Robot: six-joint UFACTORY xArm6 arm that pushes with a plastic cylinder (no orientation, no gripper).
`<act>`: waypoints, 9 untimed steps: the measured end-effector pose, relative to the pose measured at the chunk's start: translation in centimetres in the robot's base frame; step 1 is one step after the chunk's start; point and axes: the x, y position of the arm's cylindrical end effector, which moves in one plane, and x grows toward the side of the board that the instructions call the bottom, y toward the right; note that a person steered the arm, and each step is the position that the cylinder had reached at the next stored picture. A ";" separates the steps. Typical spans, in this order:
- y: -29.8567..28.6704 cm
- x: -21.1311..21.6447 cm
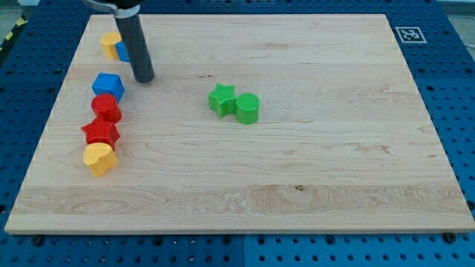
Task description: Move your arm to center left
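My tip point(144, 78) rests on the wooden board point(297, 170) near the view's upper left. It stands just right of a blue cube and below a yellow block point(111, 44) with a blue block point(122, 52) partly hidden behind the rod. Down the left side, below the blue cube, sit a red round block point(106, 107), a red star point(100, 133) and a yellow heart-like block point(99, 158). The tip touches none of them.
A green star point(221, 99) and a green cylinder point(248, 109) touch each other near the board's middle. A marker tag point(409, 34) lies off the board's top right corner. Blue perforated table surrounds the board.
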 end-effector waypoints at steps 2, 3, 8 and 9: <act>-1.0 -1.1; -1.0 -1.1; -9.8 1.5; -9.9 2.1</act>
